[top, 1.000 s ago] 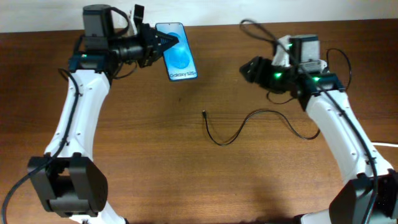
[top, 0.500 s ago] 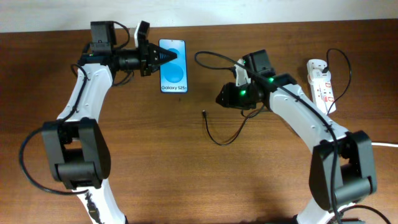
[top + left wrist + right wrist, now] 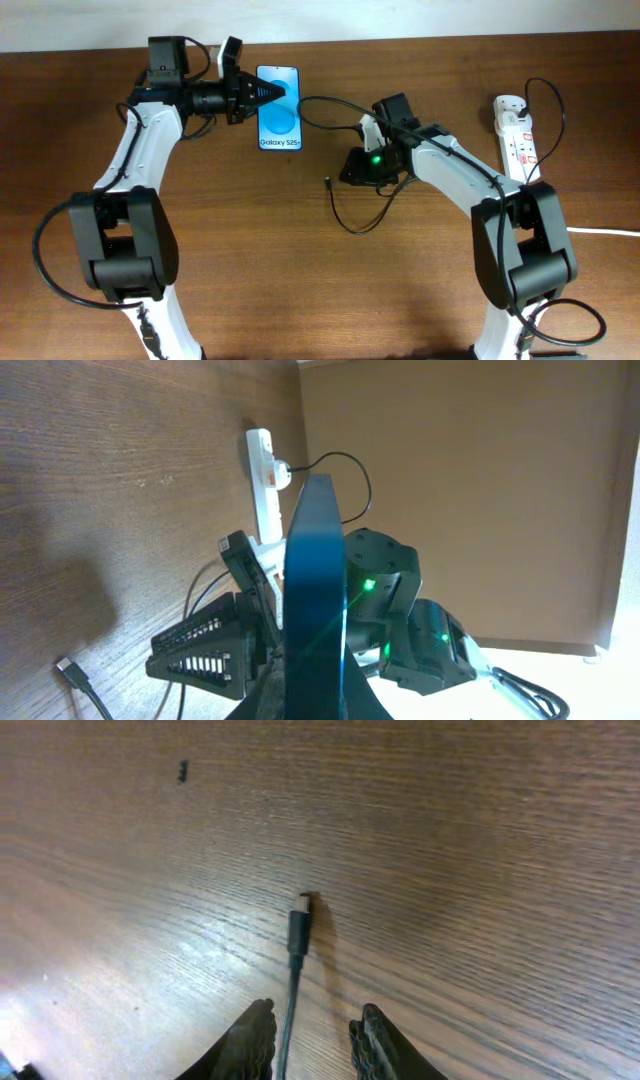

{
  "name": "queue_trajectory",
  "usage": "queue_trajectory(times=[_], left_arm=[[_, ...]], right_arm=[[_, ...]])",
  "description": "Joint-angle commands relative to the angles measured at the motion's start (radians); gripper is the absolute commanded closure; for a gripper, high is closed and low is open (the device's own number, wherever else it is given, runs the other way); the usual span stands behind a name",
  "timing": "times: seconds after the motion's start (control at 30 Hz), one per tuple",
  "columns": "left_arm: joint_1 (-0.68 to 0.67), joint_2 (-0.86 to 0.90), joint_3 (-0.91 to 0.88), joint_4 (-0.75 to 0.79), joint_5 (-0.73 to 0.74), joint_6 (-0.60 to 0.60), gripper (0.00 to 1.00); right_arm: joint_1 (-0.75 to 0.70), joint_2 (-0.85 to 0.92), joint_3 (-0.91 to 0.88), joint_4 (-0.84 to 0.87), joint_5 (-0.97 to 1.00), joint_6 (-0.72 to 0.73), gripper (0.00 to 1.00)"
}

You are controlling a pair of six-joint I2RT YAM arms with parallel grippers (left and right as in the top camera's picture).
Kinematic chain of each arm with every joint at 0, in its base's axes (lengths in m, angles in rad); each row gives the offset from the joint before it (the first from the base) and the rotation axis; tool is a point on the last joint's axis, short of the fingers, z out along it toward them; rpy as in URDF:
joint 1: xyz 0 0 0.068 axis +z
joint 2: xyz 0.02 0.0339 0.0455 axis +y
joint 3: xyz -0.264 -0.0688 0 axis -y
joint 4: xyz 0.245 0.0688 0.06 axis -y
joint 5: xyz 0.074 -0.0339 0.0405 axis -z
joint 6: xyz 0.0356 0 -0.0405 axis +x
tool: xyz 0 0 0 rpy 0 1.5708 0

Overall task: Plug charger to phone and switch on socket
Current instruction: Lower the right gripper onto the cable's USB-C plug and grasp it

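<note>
Far left: holds Galaxy phone (image 3: 280,125) by edge in left gripper (image 3: 272,93), closed on it.
Centre: straddles charger cable (image 3: 292,985) with right gripper (image 3: 315,1020), partly open, empty; plug tip (image 3: 300,915) just ahead.
Risks knocking tip aside, or pinching too far back, leaving tip floppy for insertion.
Far right: socket (image 3: 517,135), untouched.

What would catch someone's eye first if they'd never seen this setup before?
The bright blue phone near the table's far edge stands out, pinched at its side by the left fingers. Mid-table, a thin black cable lies loose, and the open right fingers straddle it just behind its plug end. A white power strip sits at the far right.
</note>
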Motion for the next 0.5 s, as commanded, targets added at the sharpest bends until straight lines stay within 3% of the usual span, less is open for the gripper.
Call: queue_trajectory(times=[0.0,0.47], left_arm=[[0.039,0.0,0.011,0.003,0.042,0.016,1.0],[0.217,0.0,0.011,0.003,0.077,-0.041,1.0]], right_arm=[[0.011,0.017,-0.01,0.012,-0.096,-0.084,0.7],[0.011,0.047,-0.024,0.011,-0.108,-0.113,0.7]])
